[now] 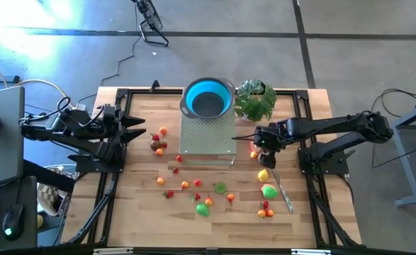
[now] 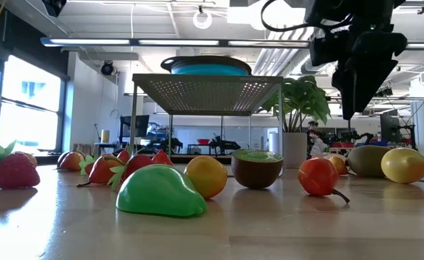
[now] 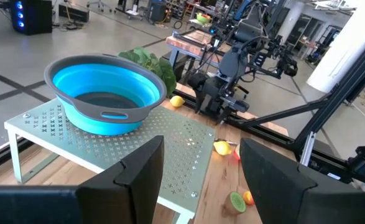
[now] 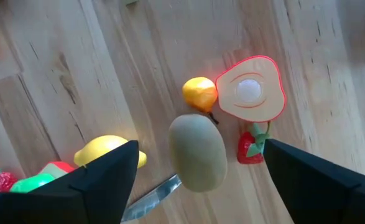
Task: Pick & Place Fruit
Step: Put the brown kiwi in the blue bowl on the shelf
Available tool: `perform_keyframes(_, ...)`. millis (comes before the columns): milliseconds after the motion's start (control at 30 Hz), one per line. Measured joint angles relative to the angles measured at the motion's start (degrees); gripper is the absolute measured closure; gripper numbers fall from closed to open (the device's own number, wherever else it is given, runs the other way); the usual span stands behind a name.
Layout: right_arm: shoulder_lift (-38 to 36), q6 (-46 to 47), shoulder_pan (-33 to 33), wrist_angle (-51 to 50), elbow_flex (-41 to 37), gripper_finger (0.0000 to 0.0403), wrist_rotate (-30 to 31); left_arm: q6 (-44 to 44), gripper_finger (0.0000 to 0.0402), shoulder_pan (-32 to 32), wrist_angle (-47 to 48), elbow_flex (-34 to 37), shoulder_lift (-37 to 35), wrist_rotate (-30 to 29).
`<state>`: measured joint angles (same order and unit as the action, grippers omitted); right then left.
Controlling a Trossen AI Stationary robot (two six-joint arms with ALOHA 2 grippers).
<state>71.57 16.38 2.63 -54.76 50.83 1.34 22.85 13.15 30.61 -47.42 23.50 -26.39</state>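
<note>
Many small toy fruits lie scattered on the wooden table (image 1: pixel 137 205). My right gripper (image 4: pixel 199 146) hangs open, pointing down, above a brown-green kiwi (image 4: pixel 198 155). Near the kiwi lie a small orange fruit (image 4: pixel 199 92), a halved red fruit (image 4: pixel 252 90), a strawberry (image 4: pixel 249 149) and a yellow lemon (image 4: pixel 104 150). In the high view this gripper (image 1: pixel 263 147) is right of the stand. In the low view its fingers (image 2: pixel 350 101) end well above the fruit. My left gripper (image 3: pixel 201 152) waits open at the table's left (image 1: pixel 138 131), holding nothing.
A blue bowl (image 1: pixel 208 99) sits on a perforated metal stand (image 1: pixel 208 136) at the table's far middle, with a leafy plant (image 1: pixel 256 100) to its right. A slim knife (image 1: pixel 284 193) lies near the yellow fruit (image 1: pixel 263 175) and the green fruit (image 1: pixel 268 190).
</note>
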Motion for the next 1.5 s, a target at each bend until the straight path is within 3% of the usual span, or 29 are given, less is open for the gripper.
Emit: perform_keyframes(1500, 0.0, -2.3, 0.0, 0.3, -3.1, 0.0064, -0.1, 0.0, 0.0197, 0.0, 0.0, 0.0, 0.0, 0.0)
